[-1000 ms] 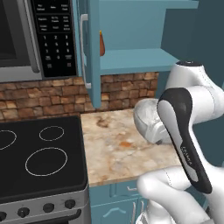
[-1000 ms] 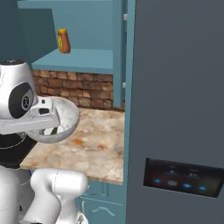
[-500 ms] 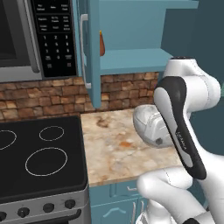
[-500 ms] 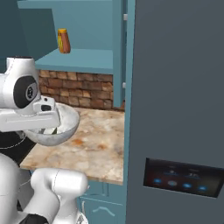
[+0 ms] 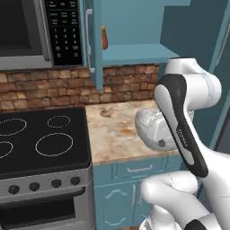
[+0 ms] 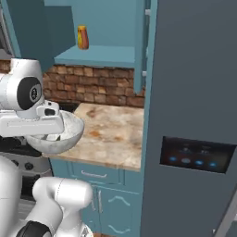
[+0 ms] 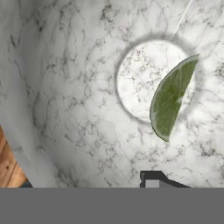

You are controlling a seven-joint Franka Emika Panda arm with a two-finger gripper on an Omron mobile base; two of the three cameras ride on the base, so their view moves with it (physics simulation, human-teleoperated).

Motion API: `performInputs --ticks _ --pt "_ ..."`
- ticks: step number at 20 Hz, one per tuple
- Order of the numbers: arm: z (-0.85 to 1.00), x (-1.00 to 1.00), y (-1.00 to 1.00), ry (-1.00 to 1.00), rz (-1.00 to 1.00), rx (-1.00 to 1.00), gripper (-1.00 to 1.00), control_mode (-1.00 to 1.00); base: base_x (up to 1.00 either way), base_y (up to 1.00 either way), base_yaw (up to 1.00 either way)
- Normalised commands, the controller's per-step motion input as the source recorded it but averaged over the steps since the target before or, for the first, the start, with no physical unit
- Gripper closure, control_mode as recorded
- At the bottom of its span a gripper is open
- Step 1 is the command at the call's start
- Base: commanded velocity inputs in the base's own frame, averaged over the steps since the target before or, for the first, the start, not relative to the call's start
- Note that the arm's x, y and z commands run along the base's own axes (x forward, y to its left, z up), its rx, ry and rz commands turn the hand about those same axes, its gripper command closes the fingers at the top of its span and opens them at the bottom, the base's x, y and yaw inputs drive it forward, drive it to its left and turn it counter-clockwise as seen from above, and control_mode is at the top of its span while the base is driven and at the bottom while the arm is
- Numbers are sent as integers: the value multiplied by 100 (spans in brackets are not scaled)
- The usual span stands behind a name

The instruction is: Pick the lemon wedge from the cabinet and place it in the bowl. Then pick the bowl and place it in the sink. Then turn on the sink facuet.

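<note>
My gripper [image 6: 53, 124] is shut on the rim of the speckled whitish-grey bowl [image 6: 54, 137] and holds it in the air over the counter's front edge. The left base view has the bowl [image 5: 150, 128] partly behind my forearm. In the hand view the lemon wedge [image 7: 171, 97] lies green on the bowl's floor [image 7: 135, 83], and one dark fingertip [image 7: 153, 178] sits inside the rim. The teal cabinet [image 5: 134, 50] stands open above, door [image 5: 92, 40] swung out. The sink and the sink facuet are out of view.
A slim orange object [image 5: 104, 37] stands on the cabinet shelf. The black stove [image 5: 40, 139] and microwave [image 5: 31, 27] are left of the marble counter [image 5: 112, 128]. A tall dark fridge [image 6: 194, 115] walls off the right side.
My base has moved a little, and the bowl has gone with it. The grip on the bowl is unchanged.
</note>
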Motion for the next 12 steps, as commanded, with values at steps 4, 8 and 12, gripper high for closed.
performInputs --ticks 4,8,12 --pt "0 0 0 0 0 0 100 100 -60 69 23" --pt "0 0 0 0 0 0 100 100 0 90 49" --pt "0 0 0 0 0 0 100 100 1 73 59"
